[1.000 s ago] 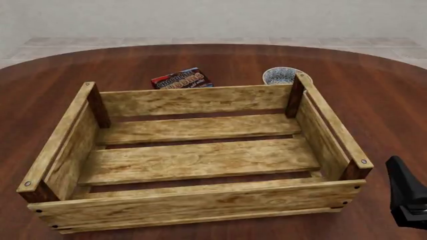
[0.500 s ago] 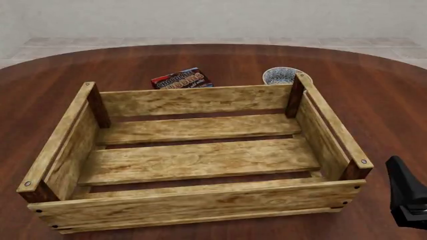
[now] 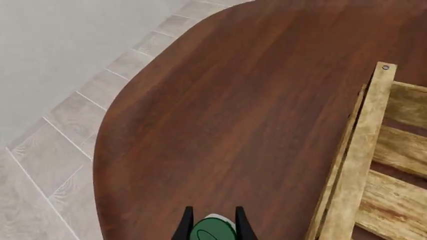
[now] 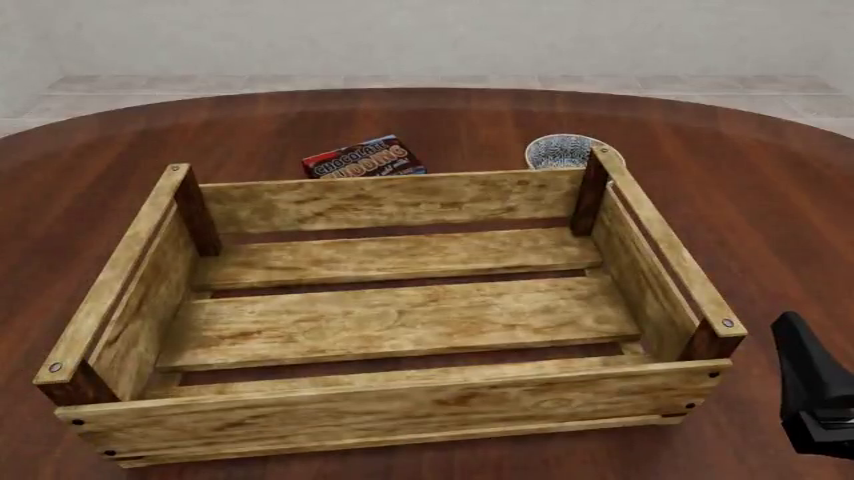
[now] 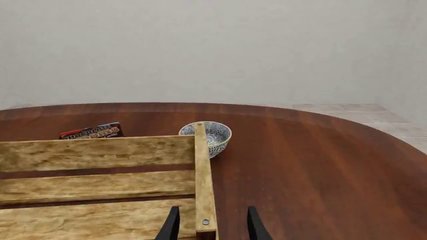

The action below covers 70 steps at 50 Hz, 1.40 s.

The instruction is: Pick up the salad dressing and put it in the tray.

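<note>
Your left gripper has its two dark fingertips on either side of a dark green cap w/ a whitish rim: that's the salad dressing, squeezed between the fingers at the very edge of the left wrist view. Only the cap top shows; body and label are hidden. The bottle sits over bare table, just off the outer side of the tray's left end wall, near the table's left edge, where the floor tiles begin. The front view shows neither the left arm nor the bottle.

The tray rests mid-table, long sides running left-right, w/ nothing inside but its bottom planks. Behind its far wall, the chocolate pudding box lies flat on the table toward the far edge, partly hidden by the top plank. The patterned bowl stands at the tray's far right corner, right beside the post; can't tell if they touch.

Your right gripper has its fingers spread apart, w/ nothing held. In the right wrist view the tray's near right corner post lies between the two fingertips. In the front view only a dark part of the right arm shows, at the table's near right, beside that tray corner.
</note>
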Tool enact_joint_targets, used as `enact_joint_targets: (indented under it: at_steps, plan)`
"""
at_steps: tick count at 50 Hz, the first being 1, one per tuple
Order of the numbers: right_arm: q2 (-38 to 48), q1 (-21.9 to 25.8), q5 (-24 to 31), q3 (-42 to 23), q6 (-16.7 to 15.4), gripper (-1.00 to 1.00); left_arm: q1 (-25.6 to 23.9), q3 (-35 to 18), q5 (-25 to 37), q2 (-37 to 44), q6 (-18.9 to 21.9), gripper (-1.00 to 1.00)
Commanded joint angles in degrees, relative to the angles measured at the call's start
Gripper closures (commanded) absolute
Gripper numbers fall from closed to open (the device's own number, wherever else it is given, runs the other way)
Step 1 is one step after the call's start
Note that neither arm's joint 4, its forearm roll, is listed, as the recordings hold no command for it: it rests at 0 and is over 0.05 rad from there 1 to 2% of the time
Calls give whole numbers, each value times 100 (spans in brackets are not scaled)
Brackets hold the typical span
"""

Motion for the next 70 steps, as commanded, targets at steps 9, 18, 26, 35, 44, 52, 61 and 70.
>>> enact_joint_targets:
  at_steps: [9,18,26,35,44,52,61,70]
  plan:
    - [0,0,0,0,0,-100,-562,-941,119,-132,64,100]
    - [-1,1,0,0,1,-100,-989,-1331,82,58,-89,100]
    - [-1,0,0,0,0,-100,-1261,-1777,80,243,-25,100]
    - [1,1,0,0,0,-100,-1593,-2114,79,388,62,100]
    - [1,0,0,0,0,-100,-1963,-2387,31,673,103,100]
    - [0,1,0,0,0,-100,-2311,-2630,11,925,66,100]
    - [1,0,0,0,0,-100,-2871,-2853,-104,1193,112,100]
    - [0,1,0,0,0,-100,-3312,-2991,-265,1415,87,100]
